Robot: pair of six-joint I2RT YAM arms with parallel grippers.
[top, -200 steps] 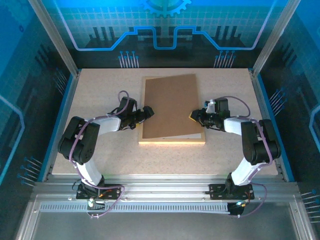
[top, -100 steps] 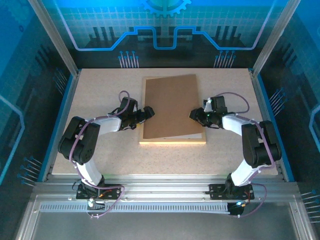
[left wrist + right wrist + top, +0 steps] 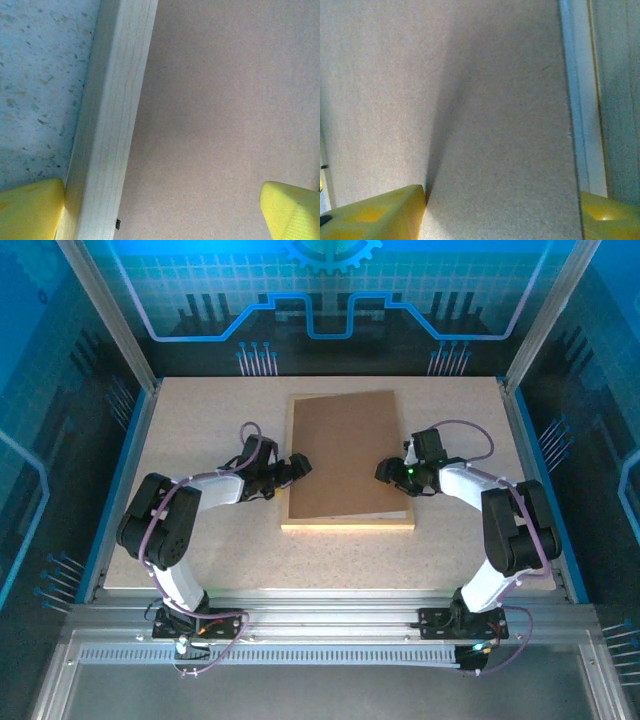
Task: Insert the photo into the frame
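The frame (image 3: 345, 523), of pale wooden rails, lies flat mid-table with a brown backing board (image 3: 342, 450) covering it. The photo is hidden. My left gripper (image 3: 297, 467) is open at the frame's left side. In the left wrist view its yellow fingertips (image 3: 30, 210) straddle the left rail (image 3: 112, 125), with the board (image 3: 225, 100) beside it. My right gripper (image 3: 388, 472) hovers over the board's right part, jaws open. Its fingertips (image 3: 375, 212) straddle the board's right edge, and a thin pale strip (image 3: 582, 100) runs along that edge.
The speckled beige table (image 3: 200, 420) surrounds the frame on all sides. A raised blue border (image 3: 115, 490) and metal posts bound it left and right. A white sliver (image 3: 388, 512) shows at the board's near right corner.
The right gripper has opened wider and slid a little farther in over the board. The frame has shifted slightly to the right. The left arm has moved slightly with it.
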